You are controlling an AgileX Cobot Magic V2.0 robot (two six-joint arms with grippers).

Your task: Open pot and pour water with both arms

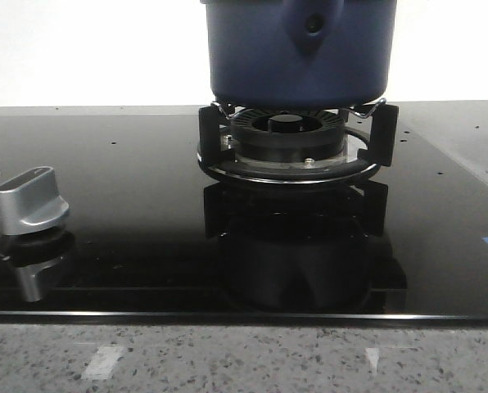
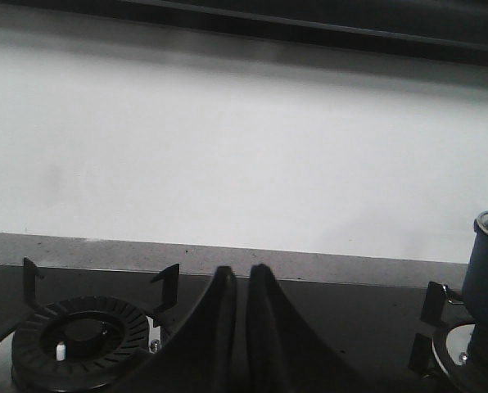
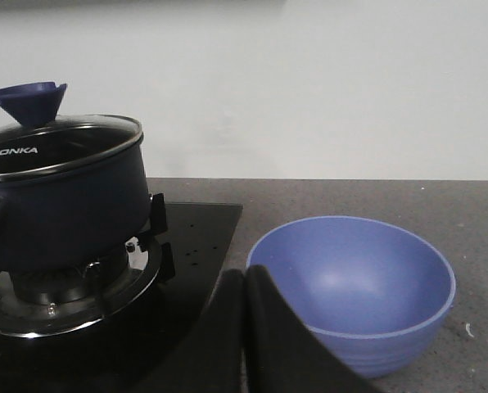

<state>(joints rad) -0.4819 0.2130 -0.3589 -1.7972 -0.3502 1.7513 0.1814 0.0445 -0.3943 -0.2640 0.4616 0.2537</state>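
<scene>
The dark navy pot [image 1: 300,53] stands on a black burner grate [image 1: 297,143], its pointed handle mount with a small hole facing the front camera. In the right wrist view the pot [image 3: 60,201] carries a glass lid [image 3: 60,147] with a blue cone knob [image 3: 29,101]. Its edge also shows in the left wrist view [image 2: 487,266]. My left gripper [image 2: 240,274] is shut and empty over the hob, apart from the pot. My right gripper [image 3: 244,278] is shut and empty, between the hob's edge and a lighter blue bowl [image 3: 354,286].
A second burner [image 2: 80,340] sits on the black glass hob [image 1: 129,213]. A silver control knob [image 1: 31,201] stands at the hob's front left. The grey speckled counter [image 1: 244,356] runs along the front, and a white wall [image 2: 244,155] stands behind.
</scene>
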